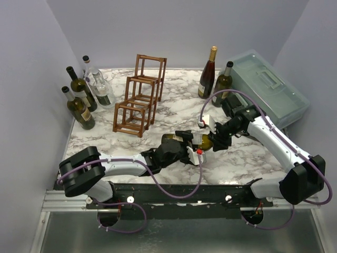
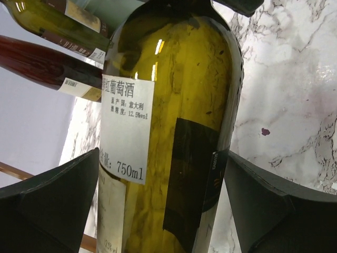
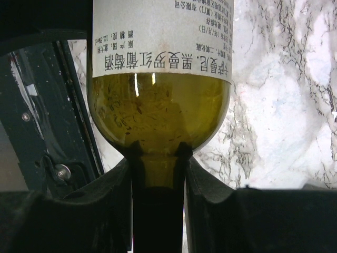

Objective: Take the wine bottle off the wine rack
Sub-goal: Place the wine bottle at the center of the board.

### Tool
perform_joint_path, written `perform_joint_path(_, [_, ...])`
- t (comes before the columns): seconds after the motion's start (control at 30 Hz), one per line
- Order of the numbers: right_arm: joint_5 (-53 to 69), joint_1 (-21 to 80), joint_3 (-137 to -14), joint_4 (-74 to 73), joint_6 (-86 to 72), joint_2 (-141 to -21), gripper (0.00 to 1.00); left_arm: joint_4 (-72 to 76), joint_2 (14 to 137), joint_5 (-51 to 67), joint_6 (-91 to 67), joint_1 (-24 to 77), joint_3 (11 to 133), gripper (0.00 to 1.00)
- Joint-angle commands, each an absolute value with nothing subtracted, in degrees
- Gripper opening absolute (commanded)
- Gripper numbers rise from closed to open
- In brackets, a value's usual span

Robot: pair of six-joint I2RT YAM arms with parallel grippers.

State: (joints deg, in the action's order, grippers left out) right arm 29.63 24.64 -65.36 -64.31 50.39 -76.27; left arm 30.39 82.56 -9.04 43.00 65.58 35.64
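Note:
The wine bottle (image 1: 171, 138), olive-green glass with a white label, lies level, low over the marble table (image 1: 174, 110) in front of the wine rack (image 1: 139, 95), and is clear of the rack. The rack is reddish-brown wood with stepped square cells, all of them without a bottle. My left gripper (image 1: 181, 146) spans the bottle's body (image 2: 179, 79), with both fingers open at its sides. My right gripper (image 1: 211, 140) is shut on the bottle's neck, just below the shoulder (image 3: 158, 100).
Three bottles (image 1: 80, 108) stand at the table's left edge. Two more bottles (image 1: 208, 74) stand at the back right beside a clear plastic box (image 1: 268, 87). Grey walls close in the left, the back and the right.

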Motion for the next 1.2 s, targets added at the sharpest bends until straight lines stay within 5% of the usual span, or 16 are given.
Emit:
perform_joint_path(0.0, [35.95,24.69,-68.75,-64.09,50.01,-76.11,0.0,32.18,84.17,-10.54,43.76,65.38,37.76,0.94])
perform_joint_path(0.13, [36.21,24.69,-68.99,-64.57,50.11,-76.62,0.0,32.17,85.08,-11.04,43.95,65.38,38.34,0.85])
perform_joint_path(0.3, [36.04,24.69,-69.02,-64.5,49.87,-77.23,0.0,32.17,85.4,-11.56,43.47,65.35,38.5,0.56])
perform_joint_path(0.43, [35.8,24.63,-69.0,-63.49,48.58,-77.94,0.03,32.08,85.33,-11.76,42.11,65.39,38.5,0.05])
perform_joint_path(0.47, [35.64,24.63,-69.05,-63.38,48.24,-78.28,0.07,32.08,85.3,-11.95,41.34,65.38,38.54,0.0])
perform_joint_path(0.73, [34.25,24.65,-68.64,-60.24,46.15,-78.94,0.57,32.17,84.62,-11.43,33.67,64.54,38.52,0.0])
perform_joint_path(1.03, [31.85,24.69,-72.95,-59.14,43.29,-80.32,0.71,33.13,84.78,-11.0,30.47,63.85,37.53,0.0])
perform_joint_path(1.17, [32.49,24.26,-77.81,-56.11,39.05,-78.26,0.88,33.78,84.7,-10.59,28.3,63.59,36.67,0.0])
